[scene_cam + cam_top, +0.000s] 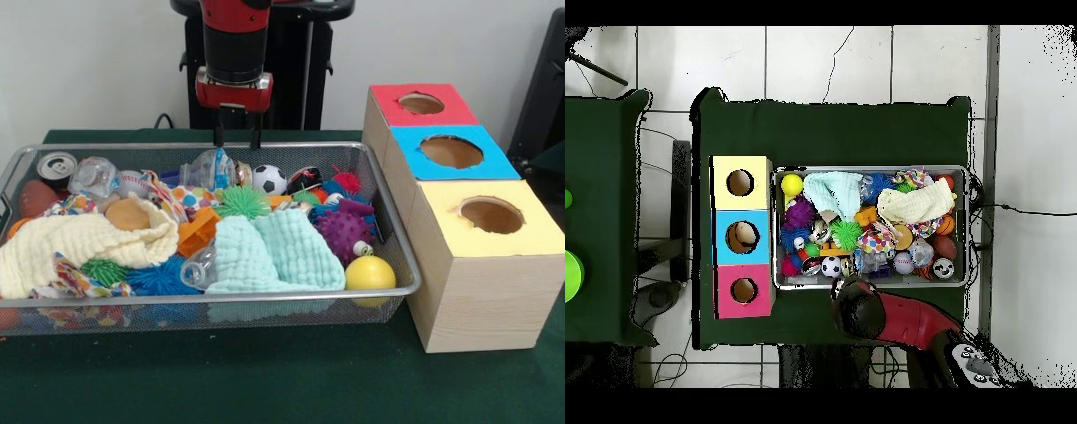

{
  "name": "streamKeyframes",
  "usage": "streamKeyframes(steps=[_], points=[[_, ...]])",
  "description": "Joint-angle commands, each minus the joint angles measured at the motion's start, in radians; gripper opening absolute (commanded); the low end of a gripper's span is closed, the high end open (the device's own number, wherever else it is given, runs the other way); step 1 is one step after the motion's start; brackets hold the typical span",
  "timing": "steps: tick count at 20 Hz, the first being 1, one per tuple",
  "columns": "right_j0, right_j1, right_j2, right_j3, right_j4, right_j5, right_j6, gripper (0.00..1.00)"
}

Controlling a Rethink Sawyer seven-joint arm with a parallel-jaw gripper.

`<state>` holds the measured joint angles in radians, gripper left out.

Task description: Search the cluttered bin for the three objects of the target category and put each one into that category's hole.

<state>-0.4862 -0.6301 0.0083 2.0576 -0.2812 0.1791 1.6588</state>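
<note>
My gripper (236, 139) hangs open and holds nothing, just above the far rim of the wire-mesh bin (221, 296). Below and in front of it lie a clear plastic bottle (207, 168) and a soccer ball (269, 179). The bin also holds a yellow ball (370, 273), a purple spiky ball (342, 231), a green spiky ball (243, 202), a baseball (132, 183), a mint cloth (265, 252) and a cream cloth (79, 243). In the overhead view the arm (857, 308) covers the gripper at the edge of the bin (870, 170).
Three wooden boxes stand in a row beside the bin, with a red-topped hole (422, 104), a blue-topped hole (452, 152) and a yellow-topped hole (491, 215). A can (57, 167) and a brown football (37, 198) sit in the bin's far left corner.
</note>
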Motion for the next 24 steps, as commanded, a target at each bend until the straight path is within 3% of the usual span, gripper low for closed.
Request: streamKeyframes(steps=[1, 10, 24], points=[[-0.034, 0.107, 0.105, -0.139, -0.063, -0.014, 0.012, 1.0], [-0.046, 0.093, 0.125, -0.168, -0.111, 0.021, -0.017, 1.0], [-0.09, 0.143, 0.182, -0.217, -0.162, 0.036, -0.039, 1.0]])
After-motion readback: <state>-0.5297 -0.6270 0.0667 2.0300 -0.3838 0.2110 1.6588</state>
